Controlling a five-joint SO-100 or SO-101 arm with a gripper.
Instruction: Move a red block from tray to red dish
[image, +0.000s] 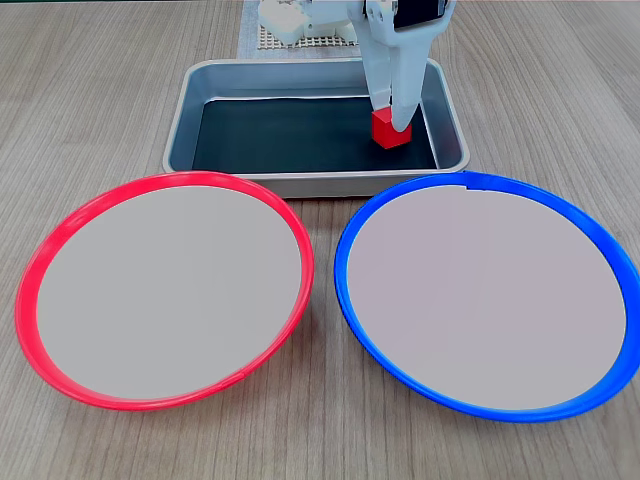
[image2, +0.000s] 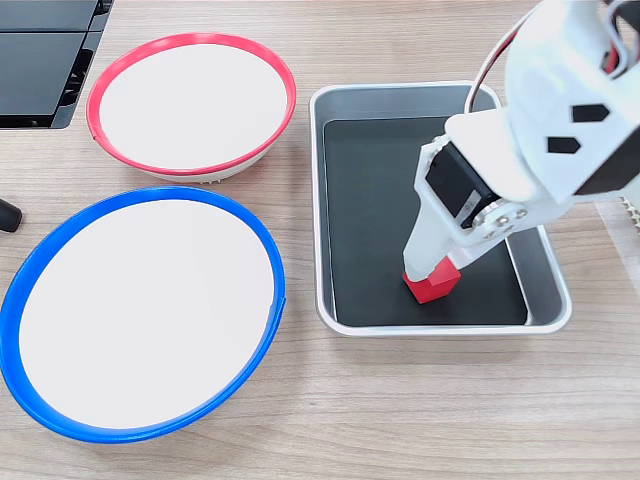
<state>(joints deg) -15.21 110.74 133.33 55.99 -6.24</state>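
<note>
Surface: pale wood-grain table (image: 120, 90).

Fixed view, low and frontal: tray (image: 188, 110) at rear centre; red dish (image: 35, 270) front left, blue dish (image: 600, 240) front right, both bare. Block (image: 392, 131) sits on the tray's black floor toward its right side. White gripper (image: 393, 118) reaches down onto the block's top. Jaws appear to straddle it; whether they pinch or merely touch cannot be told.

Fixed view, from above: red dish (image2: 125, 150) upper left, blue dish (image2: 20, 290) lower left, tray (image2: 320, 200) at right. Block (image2: 434, 287) near the tray's lower wall, under the gripper (image2: 432, 272).

Status, as judged: grasp stage. Block not lifted; lift, carry and placing in the red dish remain.
</note>
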